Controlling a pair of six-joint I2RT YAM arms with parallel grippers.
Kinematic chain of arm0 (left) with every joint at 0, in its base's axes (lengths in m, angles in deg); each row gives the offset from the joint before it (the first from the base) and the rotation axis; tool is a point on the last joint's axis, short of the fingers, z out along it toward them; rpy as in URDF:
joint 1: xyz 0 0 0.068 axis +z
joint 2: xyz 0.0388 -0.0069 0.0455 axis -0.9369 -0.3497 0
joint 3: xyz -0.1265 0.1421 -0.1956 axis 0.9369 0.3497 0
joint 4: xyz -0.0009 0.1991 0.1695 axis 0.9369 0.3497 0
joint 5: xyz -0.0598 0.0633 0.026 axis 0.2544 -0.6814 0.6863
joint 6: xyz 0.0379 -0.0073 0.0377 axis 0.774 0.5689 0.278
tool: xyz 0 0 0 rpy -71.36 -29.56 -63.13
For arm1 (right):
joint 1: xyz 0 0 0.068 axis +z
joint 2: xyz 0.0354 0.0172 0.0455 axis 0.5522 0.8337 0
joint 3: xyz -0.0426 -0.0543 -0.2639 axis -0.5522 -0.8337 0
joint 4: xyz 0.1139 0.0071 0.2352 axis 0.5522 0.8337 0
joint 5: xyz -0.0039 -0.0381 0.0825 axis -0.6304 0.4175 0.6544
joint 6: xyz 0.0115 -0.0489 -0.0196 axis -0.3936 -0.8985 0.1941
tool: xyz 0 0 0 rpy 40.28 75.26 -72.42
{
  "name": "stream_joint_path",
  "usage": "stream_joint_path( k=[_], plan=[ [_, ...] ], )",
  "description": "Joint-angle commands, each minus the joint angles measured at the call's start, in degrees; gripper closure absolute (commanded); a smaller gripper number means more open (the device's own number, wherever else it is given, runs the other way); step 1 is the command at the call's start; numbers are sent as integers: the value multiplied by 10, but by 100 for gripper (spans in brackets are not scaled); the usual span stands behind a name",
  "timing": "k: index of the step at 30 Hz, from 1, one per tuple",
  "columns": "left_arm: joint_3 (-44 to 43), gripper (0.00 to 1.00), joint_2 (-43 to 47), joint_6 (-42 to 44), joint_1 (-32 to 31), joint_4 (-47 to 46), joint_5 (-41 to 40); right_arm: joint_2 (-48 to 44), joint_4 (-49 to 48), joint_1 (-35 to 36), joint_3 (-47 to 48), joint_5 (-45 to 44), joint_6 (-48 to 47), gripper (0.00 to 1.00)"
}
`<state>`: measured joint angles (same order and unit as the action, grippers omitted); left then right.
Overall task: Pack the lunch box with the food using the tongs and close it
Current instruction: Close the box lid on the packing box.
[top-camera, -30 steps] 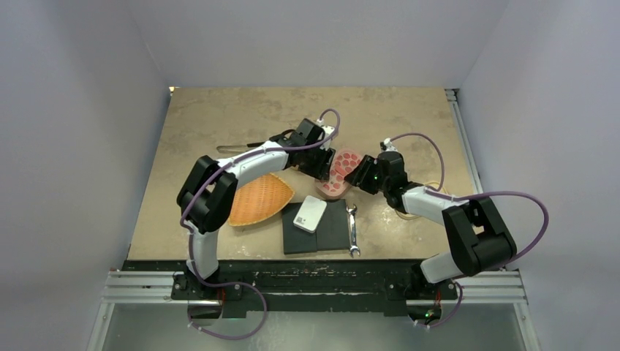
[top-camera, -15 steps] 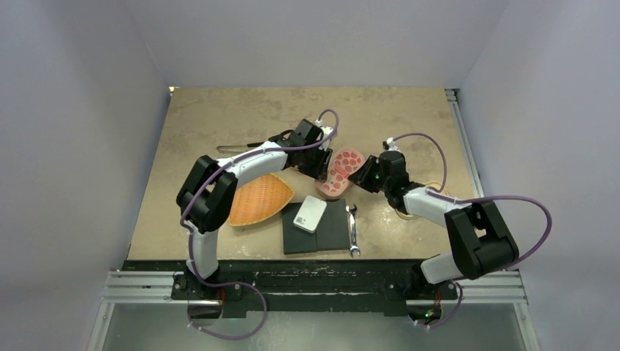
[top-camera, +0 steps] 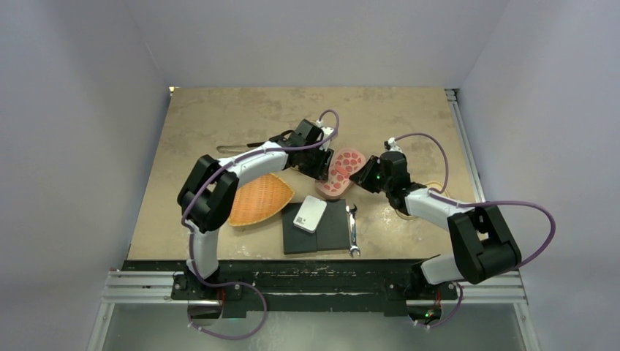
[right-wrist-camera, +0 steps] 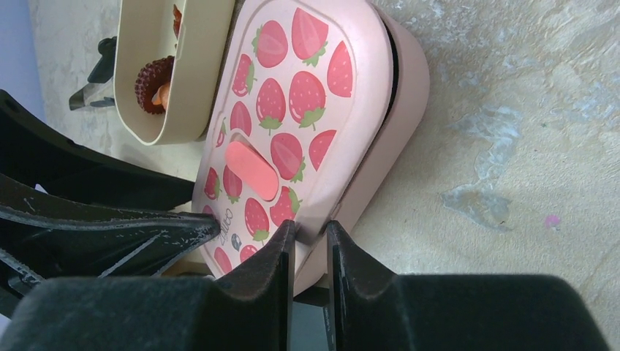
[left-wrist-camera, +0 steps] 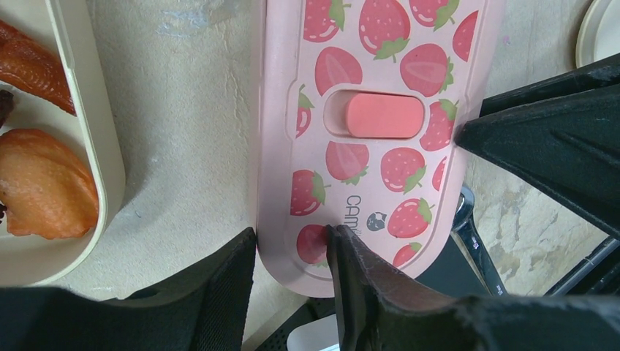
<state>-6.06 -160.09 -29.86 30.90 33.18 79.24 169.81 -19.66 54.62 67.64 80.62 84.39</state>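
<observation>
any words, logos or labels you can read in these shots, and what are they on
"CAM", with further letters hidden by the jaws of the left gripper: grey print beside a small round logo on the pink strawberry lid.
Same print in the right wrist view: blurred and half hidden, unreadable.
White box: a dark square mark, too small to read.

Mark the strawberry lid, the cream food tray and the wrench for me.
strawberry lid (left-wrist-camera: 374,115), left wrist view, on its coral oval tab.
cream food tray (left-wrist-camera: 102,146), left wrist view, on its bare side wall.
wrench (top-camera: 352,230), top external view, on its shaft.
</observation>
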Motion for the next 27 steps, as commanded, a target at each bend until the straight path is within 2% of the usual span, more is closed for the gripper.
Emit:
stream_joint_path(
  k=[1,8,14,27],
  plan=[
    [-7,57,-18,21,-3,16,6,1,-4,6,-8,-9,-2,78],
    [-12,52,-26,27,-3,30,-18,21,-12,6,-11,-11,-7,73],
    [-13,43,-32,36,-5,46,-34,43,-11,7,-16,-18,-13,67],
    [-4,43,-56,38,-7,91,-47,73,12,16,-50,-28,4,68]
  ],
)
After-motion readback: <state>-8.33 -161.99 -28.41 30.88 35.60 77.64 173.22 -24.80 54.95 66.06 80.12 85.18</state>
